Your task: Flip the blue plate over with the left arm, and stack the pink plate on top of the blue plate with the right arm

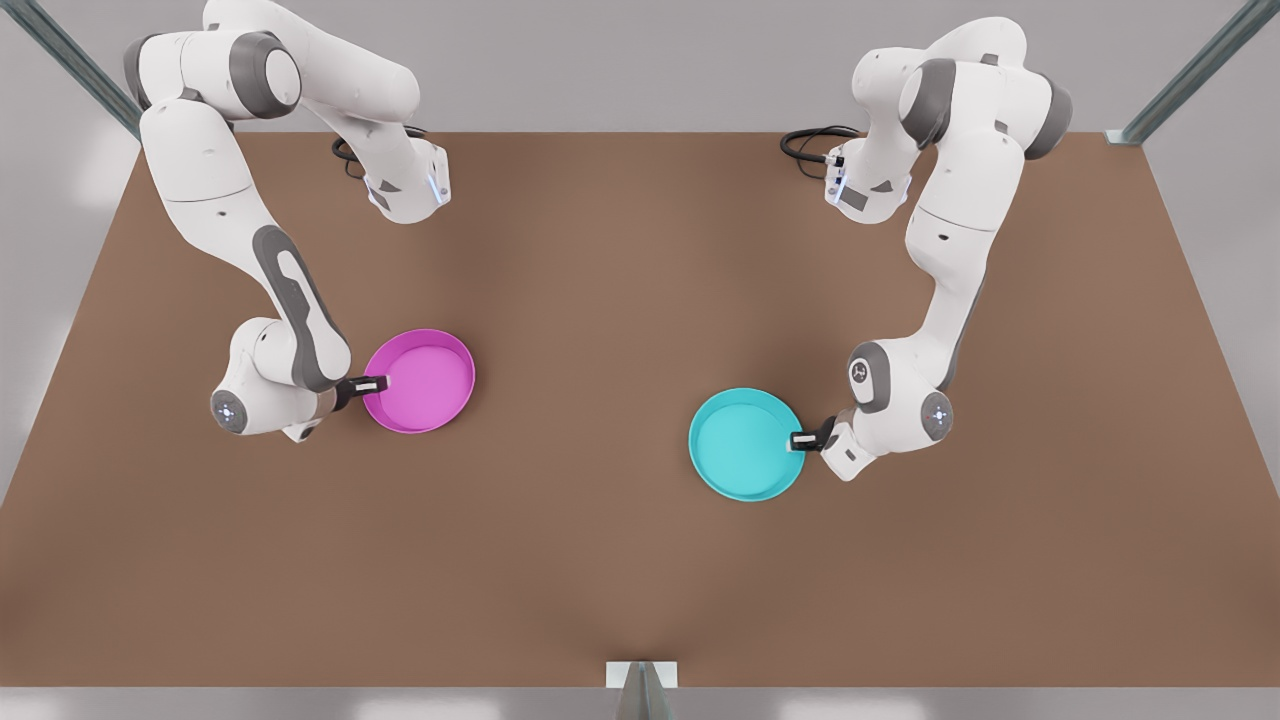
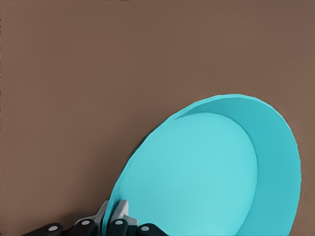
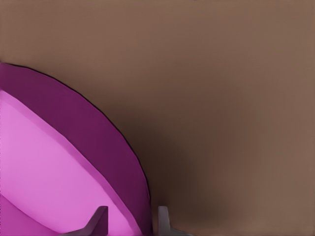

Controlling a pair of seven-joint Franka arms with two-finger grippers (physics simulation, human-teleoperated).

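The blue plate (image 1: 742,446) (image 2: 206,172) sits on the front view's right with its hollow side up. My left gripper (image 1: 803,438) (image 2: 117,211) is shut on its rim at the side nearest that arm. In the left wrist view the plate looks slightly tilted, with a dark shadow under its edge. The pink plate (image 1: 422,378) (image 3: 44,177) lies hollow side up on the front view's left. My right gripper (image 1: 372,384) (image 3: 132,219) stands open astride its rim, one finger inside the dish and one outside.
Both plates rest on a brown table (image 1: 600,300), with a wide bare stretch between them. Black cables (image 1: 810,145) lie near the arm bases at the far edge. Metal frame posts (image 1: 640,690) stand at the table's borders.
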